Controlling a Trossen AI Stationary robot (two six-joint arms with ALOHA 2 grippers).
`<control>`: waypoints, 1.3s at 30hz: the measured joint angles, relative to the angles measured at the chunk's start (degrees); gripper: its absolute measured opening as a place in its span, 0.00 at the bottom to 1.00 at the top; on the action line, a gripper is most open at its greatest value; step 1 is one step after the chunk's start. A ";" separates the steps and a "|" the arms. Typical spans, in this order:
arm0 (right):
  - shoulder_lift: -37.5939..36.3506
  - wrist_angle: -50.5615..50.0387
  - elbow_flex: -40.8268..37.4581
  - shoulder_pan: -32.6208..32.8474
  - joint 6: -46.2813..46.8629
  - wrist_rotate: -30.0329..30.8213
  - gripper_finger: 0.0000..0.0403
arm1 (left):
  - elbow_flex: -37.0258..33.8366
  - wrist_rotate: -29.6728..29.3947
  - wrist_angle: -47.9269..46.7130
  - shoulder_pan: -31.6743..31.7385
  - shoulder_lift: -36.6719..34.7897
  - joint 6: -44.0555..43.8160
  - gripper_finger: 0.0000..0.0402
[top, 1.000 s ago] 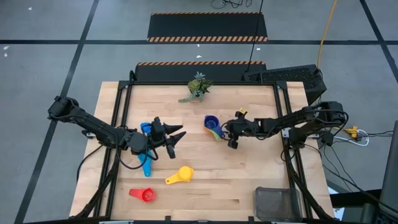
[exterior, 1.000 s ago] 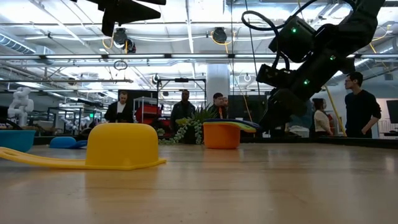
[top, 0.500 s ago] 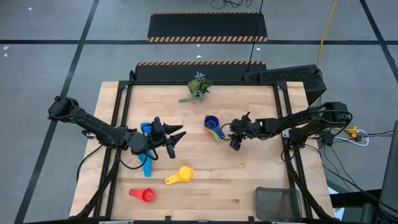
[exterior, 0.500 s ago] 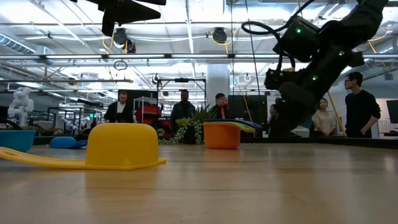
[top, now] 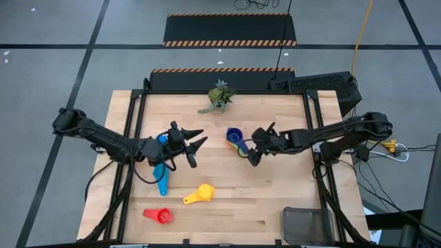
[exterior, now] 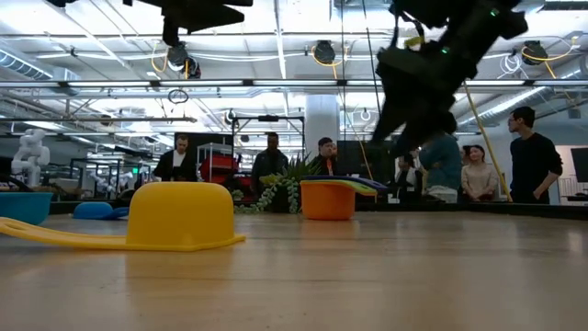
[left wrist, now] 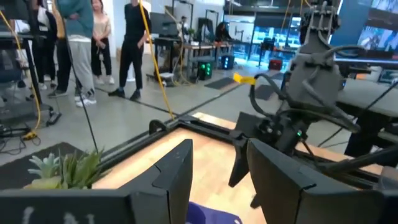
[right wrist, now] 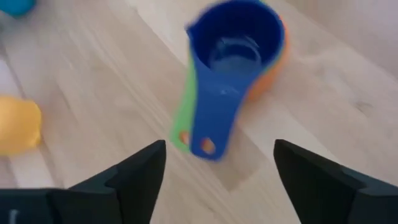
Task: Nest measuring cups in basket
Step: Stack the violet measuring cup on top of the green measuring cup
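A dark blue measuring cup sits nested in a green one and an orange one; this stack (top: 235,136) (right wrist: 236,56) stands on the table's middle. My right gripper (top: 256,146) (right wrist: 219,144) hangs open above the stack's handles, on their right, touching nothing. My left gripper (top: 193,141) (left wrist: 217,146) is open and level, high over the table left of the stack, with nothing between its fingers. A light blue cup (top: 162,182) lies under the left arm. A yellow cup (top: 200,193) lies bowl-down and a red cup (top: 160,215) lies near the front. The basket (top: 306,224) stands at the near right corner.
A small green plant sprig (top: 219,96) lies at the table's far edge. Dark frame rails (top: 318,165) run along the table's left and right sides. People stand in the room beyond the far edge (exterior: 533,156). Bare wood lies between the stack and the basket.
My right gripper has opened wide, risen from table height beside the stack's handles, and rolled about its own axis. The nested stack has stayed in place on the table.
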 joint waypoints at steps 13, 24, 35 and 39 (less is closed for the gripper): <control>17.39 -2.07 12.56 0.55 6.44 2.99 0.76 | 0.00 8.97 -4.68 1.83 0.00 -0.30 0.38; 22.62 -6.10 19.00 0.98 9.45 4.90 0.76 | 0.00 13.22 -8.30 -0.43 0.00 0.00 0.38; 22.01 -10.53 19.76 1.55 15.70 6.37 0.76 | 0.00 15.22 -8.31 -1.19 0.00 1.59 0.38; 22.01 -10.58 19.73 1.55 18.27 6.40 0.76 | 0.00 15.24 -8.24 -1.19 0.00 1.79 0.38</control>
